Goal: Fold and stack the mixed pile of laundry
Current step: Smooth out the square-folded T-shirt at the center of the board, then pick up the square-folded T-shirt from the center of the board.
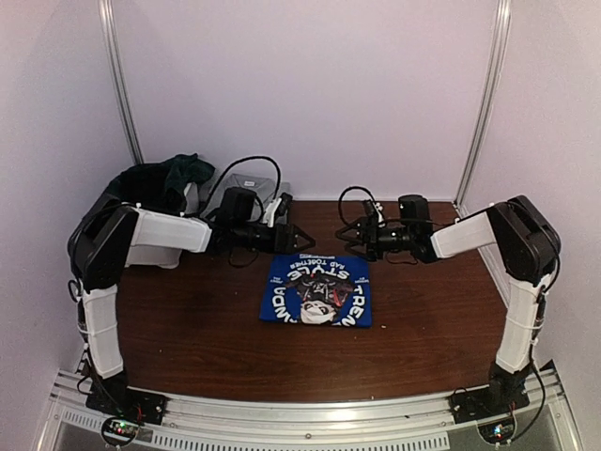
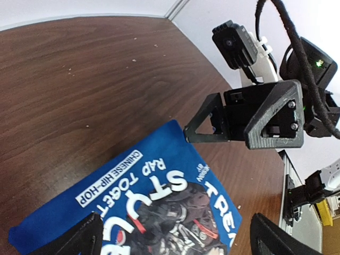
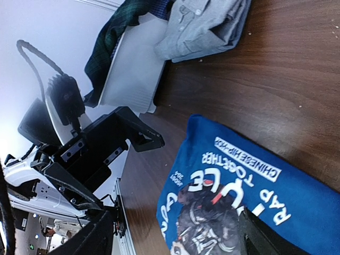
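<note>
The dark wood desk (image 1: 188,329) carries a white basket (image 3: 133,69) at its far left corner. A dark green tartan garment (image 1: 169,180) is heaped over it, and what looks like a grey shirt (image 3: 204,24) lies just beside. The folded blue T-shirt (image 1: 317,289) lies flat mid-desk, print up. Above its far edge hover the left tool (image 1: 302,239) and right tool (image 1: 346,233), facing each other, both with jaws apart and empty.

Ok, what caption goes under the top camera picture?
Left gripper and right gripper hang open above a folded blue T-shirt on the wooden table.
</note>
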`<state>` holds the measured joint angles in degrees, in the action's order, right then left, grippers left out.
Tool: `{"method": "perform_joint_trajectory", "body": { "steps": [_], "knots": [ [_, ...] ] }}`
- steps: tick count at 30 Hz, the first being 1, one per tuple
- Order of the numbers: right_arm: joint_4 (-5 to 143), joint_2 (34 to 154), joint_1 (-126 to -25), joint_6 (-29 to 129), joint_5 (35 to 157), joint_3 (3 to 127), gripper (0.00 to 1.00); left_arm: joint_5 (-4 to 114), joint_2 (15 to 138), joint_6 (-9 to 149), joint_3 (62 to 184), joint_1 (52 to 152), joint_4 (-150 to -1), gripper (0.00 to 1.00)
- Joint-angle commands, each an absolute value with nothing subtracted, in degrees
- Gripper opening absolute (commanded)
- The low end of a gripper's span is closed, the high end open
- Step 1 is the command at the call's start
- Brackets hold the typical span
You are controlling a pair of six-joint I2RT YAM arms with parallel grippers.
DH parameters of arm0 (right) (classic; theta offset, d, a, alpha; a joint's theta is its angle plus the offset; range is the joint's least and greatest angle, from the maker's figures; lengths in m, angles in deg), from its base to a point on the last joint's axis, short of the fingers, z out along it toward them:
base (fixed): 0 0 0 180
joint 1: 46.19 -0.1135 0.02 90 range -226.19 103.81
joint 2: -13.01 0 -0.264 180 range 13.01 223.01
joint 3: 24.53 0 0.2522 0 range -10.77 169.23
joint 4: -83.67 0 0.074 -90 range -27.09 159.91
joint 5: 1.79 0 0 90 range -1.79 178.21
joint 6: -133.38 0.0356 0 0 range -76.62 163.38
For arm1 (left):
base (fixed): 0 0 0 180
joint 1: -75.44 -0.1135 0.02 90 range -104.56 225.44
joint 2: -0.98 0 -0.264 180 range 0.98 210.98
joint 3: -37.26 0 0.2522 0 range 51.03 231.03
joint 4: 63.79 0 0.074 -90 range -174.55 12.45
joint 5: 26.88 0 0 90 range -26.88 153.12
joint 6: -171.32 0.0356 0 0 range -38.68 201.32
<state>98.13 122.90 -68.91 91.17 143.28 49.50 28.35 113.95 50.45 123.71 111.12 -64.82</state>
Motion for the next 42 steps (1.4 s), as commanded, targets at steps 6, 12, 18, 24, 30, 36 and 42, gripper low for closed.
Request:
{"method": "perform_joint_trajectory", "body": {
  "steps": [6,12,18,24,30,36,42],
  "knots": [
    [98.59,137.34,-65.42,90.38,144.16,57.5,0.77,29.52,127.03,50.36,131.01,107.72,-64.7,0.98],
    [95.34,138.8,-61.76,87.39,143.39,58.08,0.74,35.15,126.64,54.17,130.33,104.88,-68.46,0.98],
    [78.73,125.0,-60.86,76.46,139.8,60.03,0.73,49.68,111.38,65.5,124.59,106.31,-73.29,0.98],
    [71.97,110.21,-60.53,74.59,135.35,50.33,0.71,68.9,100.76,84.43,120.27,118.76,-75.28,0.98],
    [70.95,99.06,-60.08,76.37,133.1,37.04,0.69,74.35,102.14,97.47,119.14,130.22,-74.1,0.93],
    [76.78,93.86,-56.56,80.76,136.26,25.07,0.68,75.78,109.31,106.54,124.34,138.89,-77.08,0.76],
    [85.07,94.93,-54.99,86.01,140.15,18.11,0.66,78.12,119.48,112.76,132.46,144.14,-82.24,0.57]
  ]
}}
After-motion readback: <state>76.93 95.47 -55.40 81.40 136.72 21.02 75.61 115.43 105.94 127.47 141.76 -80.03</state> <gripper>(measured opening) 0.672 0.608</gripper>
